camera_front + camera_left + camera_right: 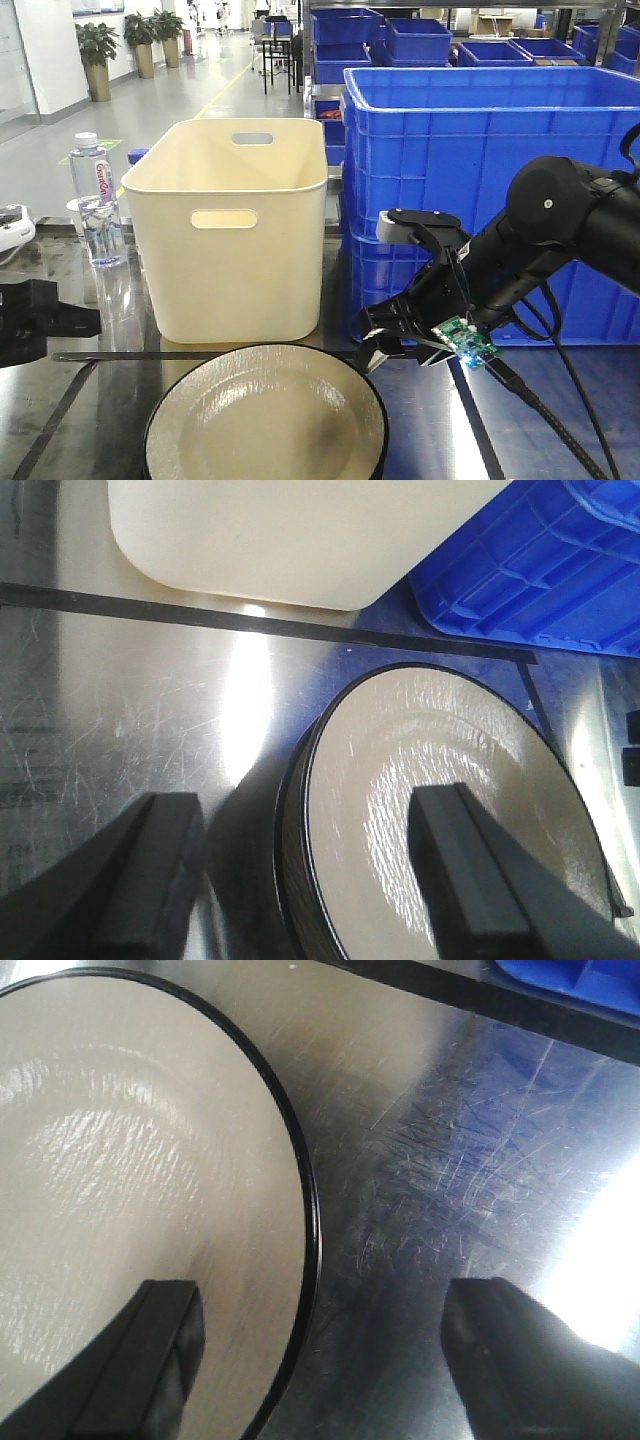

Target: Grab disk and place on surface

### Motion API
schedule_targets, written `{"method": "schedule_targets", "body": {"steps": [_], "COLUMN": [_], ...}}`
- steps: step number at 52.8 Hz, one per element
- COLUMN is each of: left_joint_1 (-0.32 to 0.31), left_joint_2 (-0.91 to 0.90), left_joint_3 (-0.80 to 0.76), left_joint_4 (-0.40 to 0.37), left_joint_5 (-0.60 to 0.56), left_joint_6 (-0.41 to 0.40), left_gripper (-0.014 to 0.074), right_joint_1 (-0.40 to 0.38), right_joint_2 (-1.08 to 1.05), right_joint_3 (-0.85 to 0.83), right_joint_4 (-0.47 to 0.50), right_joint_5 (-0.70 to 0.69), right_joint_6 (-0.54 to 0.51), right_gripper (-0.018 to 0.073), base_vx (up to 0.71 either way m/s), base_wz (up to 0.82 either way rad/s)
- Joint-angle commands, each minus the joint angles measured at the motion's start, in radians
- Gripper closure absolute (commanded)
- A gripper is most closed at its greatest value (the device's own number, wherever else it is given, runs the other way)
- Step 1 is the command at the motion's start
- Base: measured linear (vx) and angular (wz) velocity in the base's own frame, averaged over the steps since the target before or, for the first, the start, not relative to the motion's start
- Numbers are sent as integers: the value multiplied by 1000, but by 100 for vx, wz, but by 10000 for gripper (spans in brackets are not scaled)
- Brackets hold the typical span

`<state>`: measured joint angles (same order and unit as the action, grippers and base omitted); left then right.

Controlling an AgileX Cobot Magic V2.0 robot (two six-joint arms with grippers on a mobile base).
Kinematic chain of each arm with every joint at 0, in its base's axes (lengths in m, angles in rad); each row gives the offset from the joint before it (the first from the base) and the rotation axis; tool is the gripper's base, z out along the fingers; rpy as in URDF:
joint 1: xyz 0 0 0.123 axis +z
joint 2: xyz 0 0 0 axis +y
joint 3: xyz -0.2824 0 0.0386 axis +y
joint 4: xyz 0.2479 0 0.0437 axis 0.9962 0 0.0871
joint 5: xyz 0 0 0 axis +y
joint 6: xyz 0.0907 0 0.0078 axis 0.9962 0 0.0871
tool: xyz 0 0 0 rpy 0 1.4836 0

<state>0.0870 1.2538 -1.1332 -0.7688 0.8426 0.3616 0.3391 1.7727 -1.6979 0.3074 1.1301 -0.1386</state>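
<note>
The disk is a cream plate with a black rim (265, 420), lying on the glossy dark surface (110, 325) at the front middle. In the left wrist view, the plate (440, 770) has its left rim between the fingers of my open left gripper (308, 810), one finger over the plate and one over the bare surface (120, 710). In the right wrist view, my open right gripper (325, 1295) straddles the right rim of the plate (130, 1130) the same way, above the scratched surface (460, 1160). From the front, the right gripper (385, 345) sits at the plate's right edge.
A cream bin with handle slots (235, 230) stands just behind the plate. Stacked blue crates (480, 150) fill the right rear. A water bottle (98, 205) is at the left. Black tape lines (200, 615) cross the tabletop between bin and plate.
</note>
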Motion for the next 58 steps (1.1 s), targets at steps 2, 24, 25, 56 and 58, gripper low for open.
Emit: {"method": "schedule_targets", "body": {"steps": [2,24,25,56,58], "left_joint_1": [2,-113,-121,-167,-167], "left_joint_2": [-26,-268,-292,-1221,-1272], "left_joint_3": [-30,129,159,1080,1118], "left_joint_4": [-45,453,474,791,791], "left_joint_5": [-35,-438,-468,-899,-899], "left_joint_6": [-1,-313,-325,-344,-344], "left_gripper": [64,165,178,605,605], "right_joint_1": [-2,-2,-2,-2,-2], "right_joint_2": [-50,-50,-50,-50,-50], "right_joint_3": [-33,-33,-33,-33,-33], "right_joint_4": [12,11,11,11,11], "right_joint_5": [-36,-36,-36,-36,-36], "right_joint_6": [-1,-1,-1,-1,-1], "right_gripper": [13,13,13,13,13], "base_vx": [0,0,0,0,0], "base_wz": [0,0,0,0,0]}}
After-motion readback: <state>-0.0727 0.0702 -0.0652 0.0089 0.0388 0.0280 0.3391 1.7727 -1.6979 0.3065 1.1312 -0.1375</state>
